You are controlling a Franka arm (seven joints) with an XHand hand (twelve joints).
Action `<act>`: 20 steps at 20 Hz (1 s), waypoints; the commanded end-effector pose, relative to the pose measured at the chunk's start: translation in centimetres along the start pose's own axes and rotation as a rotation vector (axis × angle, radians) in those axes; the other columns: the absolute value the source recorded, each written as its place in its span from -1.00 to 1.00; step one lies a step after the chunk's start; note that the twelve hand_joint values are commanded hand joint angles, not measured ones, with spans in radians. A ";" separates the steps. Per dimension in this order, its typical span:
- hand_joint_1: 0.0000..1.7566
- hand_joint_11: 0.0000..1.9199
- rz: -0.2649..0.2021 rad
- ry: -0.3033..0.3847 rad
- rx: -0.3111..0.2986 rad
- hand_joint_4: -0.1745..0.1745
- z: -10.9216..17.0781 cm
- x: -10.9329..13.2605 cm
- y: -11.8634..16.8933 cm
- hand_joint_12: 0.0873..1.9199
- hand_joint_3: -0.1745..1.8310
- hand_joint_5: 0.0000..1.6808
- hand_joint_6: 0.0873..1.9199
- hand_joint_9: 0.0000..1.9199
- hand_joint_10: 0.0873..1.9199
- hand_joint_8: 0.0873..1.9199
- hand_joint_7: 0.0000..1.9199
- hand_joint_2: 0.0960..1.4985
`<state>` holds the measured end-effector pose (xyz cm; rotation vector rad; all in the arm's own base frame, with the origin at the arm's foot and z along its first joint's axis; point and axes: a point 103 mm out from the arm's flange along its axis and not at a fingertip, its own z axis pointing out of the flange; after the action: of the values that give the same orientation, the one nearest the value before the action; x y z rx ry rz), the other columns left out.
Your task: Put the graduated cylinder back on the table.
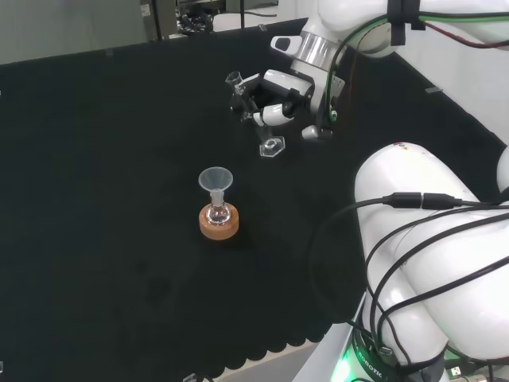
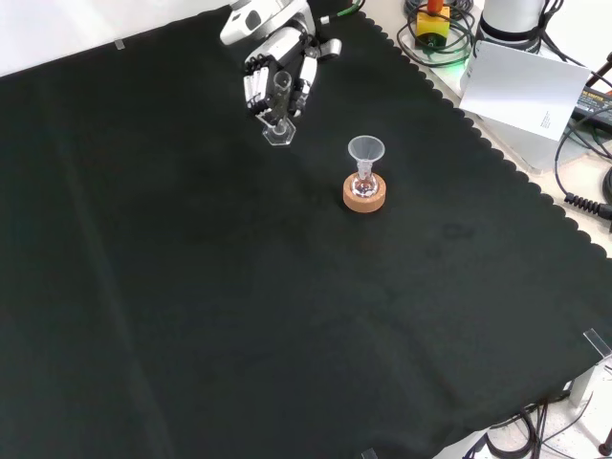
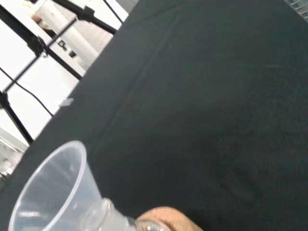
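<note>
Front view shows the hand (image 2: 275,69) near the far edge of the worktop (image 2: 191,287), its fingers (image 2: 254,88) curled round the graduated cylinder (image 2: 279,107), which is held tilted with its flat clear foot below them; I cannot tell whether the foot touches the cloth. Head view has the same cylinder leaning a little, its open mouth up beside the fingers and its foot at the lower end. Well apart from it, a clear funnel (image 2: 365,151) sits in a small flask (image 2: 363,183) on a cork ring (image 2: 365,195).

By its look the cylinder is light, stiff, thin-walled and clear, so probably slippery and easy to crack or tip: it is tall for its narrow foot. The best hold seems to be round the mid tube, as now, bringing it vertical so the foot lands flat. Letting go before the foot rests flat risks a topple.
</note>
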<state>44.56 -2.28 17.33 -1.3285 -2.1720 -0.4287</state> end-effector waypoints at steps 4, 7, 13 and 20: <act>0.51 0.07 -0.032 0.130 -0.151 -0.44 1.3 -3.3 2.5 -0.15 -0.83 0.02 -0.08 0.16 -0.48 0.41 -0.21 0.61; 0.60 0.06 -0.030 0.153 -0.199 -0.47 1.6 -4.1 2.6 -0.15 -0.79 0.01 -0.09 0.15 -0.48 -0.10 -0.09 0.66; 0.61 0.05 -0.024 0.179 -0.271 -0.50 2.2 -5.5 3.1 -0.15 -0.71 0.00 -0.10 0.15 -0.48 -0.29 -0.04 0.63; 0.62 0.04 -0.013 0.199 -0.297 -0.52 2.9 -6.7 4.2 -0.14 -0.17 -0.01 -0.09 0.14 -0.46 -0.29 -0.05 0.26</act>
<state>49.17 -3.66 11.70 -1.3582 -2.0231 -0.8596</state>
